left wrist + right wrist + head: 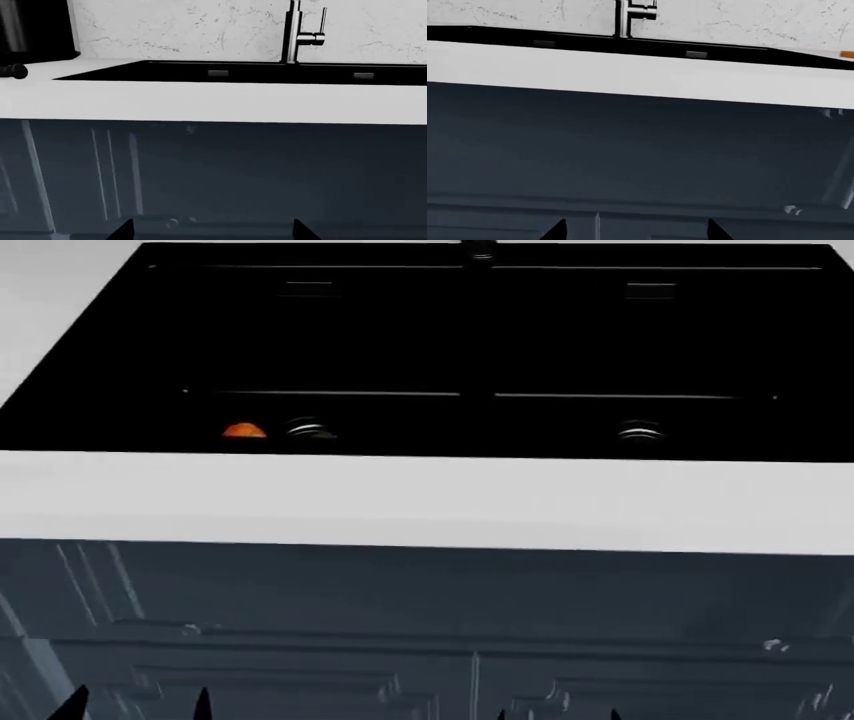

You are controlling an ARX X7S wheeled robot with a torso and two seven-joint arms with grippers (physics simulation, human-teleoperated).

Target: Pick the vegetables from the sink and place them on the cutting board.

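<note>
The black sink (441, 340) is set in the white counter, and its rim also shows in the left wrist view (200, 72) and the right wrist view (594, 40). The red-orange tomato (242, 430) lies on the sink floor at the left, beside a round metal drain (308, 428). I cannot make out the cucumber in the dark basin. A thin light-brown sliver (846, 53) at the counter's far right may be the cutting board. My left gripper (134, 708) (212, 231) and right gripper (561, 714) (637, 231) are both open and empty, low in front of the cabinet doors.
The white counter's front edge (427, 500) runs between the grippers and the sink. Dark blue-grey cabinet doors (427, 630) fill the space below it. A metal faucet (297, 32) stands behind the sink. A second drain (639, 432) lies at the right. A black appliance (33, 27) stands at the far left.
</note>
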